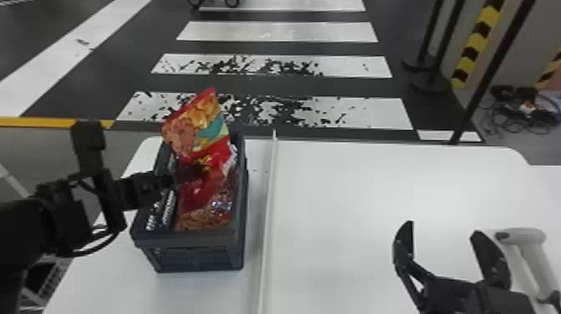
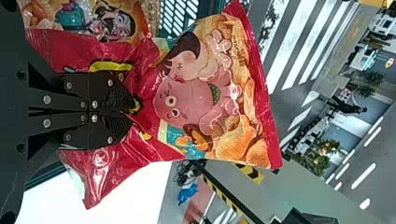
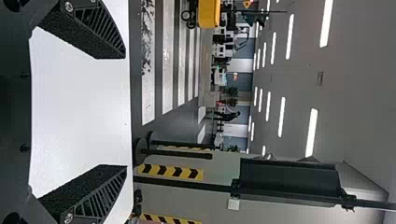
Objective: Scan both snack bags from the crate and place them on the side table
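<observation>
**Snack bag gripped at the crate, on a white surface in a room with a painted crossing**

Clock directions refer to the dial of the head view. The left end effector [image 1: 202, 170], at 9 o'clock, is closed on the red snack bag [image 1: 194, 125], pinching its crumpled red part between the two fingers. The bag's picture-printed end leans up above the rim of the dark crate [image 1: 190, 254]; whether its lower end is clear of the crate cannot be told. The crate stands at 8 o'clock, and the second snack bag [image 1: 202, 220] lies inside it, toward the crate's 6 o'clock end.

The right end effector [image 1: 444, 229], at 4 o'clock, is wide open and empty above the surface [image 1: 375, 188]. Just beside it, farther out at 4 o'clock, is a white scanner [image 1: 533, 240] with a grey end. The surface is white, with a rounded corner toward 3 o'clock; a raised white strip [image 1: 269, 217] crosses it from near the centre to 6 o'clock.

Beyond the surface, at 12 o'clock, white crossing stripes [image 1: 275, 32] with dark, worn-looking patches mark the dark floor. A yellow line [image 1: 37, 122] runs at 9 to 10 o'clock. Black posts [image 1: 434, 62] and a yellow-and-black striped band [image 1: 476, 44] occupy 2 o'clock, with tangled cables [image 1: 519, 121] between 2 and 3 o'clock. The right wrist view adds long ceiling lights [image 3: 311, 133].
</observation>
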Available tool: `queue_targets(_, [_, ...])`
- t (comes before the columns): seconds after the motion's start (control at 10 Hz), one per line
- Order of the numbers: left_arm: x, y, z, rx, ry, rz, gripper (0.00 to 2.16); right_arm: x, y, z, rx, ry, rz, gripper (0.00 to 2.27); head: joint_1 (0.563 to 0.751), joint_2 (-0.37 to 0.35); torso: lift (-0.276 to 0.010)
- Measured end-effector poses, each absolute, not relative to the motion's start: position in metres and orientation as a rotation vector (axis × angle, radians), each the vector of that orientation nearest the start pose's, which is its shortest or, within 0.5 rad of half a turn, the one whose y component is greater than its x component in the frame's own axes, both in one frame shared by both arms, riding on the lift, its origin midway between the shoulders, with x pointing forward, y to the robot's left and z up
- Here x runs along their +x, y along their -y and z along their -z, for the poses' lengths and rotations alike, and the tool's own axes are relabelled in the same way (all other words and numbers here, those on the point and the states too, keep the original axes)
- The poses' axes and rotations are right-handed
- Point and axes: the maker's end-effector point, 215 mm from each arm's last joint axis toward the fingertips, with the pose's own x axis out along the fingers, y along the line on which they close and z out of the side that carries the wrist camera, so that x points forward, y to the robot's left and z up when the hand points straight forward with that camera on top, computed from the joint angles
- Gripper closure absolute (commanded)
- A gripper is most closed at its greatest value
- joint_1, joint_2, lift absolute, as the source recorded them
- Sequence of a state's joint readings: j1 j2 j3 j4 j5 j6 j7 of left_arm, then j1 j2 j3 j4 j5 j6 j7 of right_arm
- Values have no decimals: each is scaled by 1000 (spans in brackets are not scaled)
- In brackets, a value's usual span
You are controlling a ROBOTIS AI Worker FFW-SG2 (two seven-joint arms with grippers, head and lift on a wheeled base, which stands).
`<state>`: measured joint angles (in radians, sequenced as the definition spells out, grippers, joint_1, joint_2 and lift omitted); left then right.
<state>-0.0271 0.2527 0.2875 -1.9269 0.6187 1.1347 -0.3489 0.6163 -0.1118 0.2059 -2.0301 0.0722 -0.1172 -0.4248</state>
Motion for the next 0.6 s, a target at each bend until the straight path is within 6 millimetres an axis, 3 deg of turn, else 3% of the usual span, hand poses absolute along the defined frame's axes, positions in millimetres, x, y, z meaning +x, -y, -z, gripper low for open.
queue_targets(0.2, [511,-239,344,-478,-560,460,2145,393,212,359,-58,-33,181,83,695,40,-98])
queue_targets(0.6, [491,-199,273,-423,-447,550,2145,392,214,359,-62,-33,184,83,695,-9,-98])
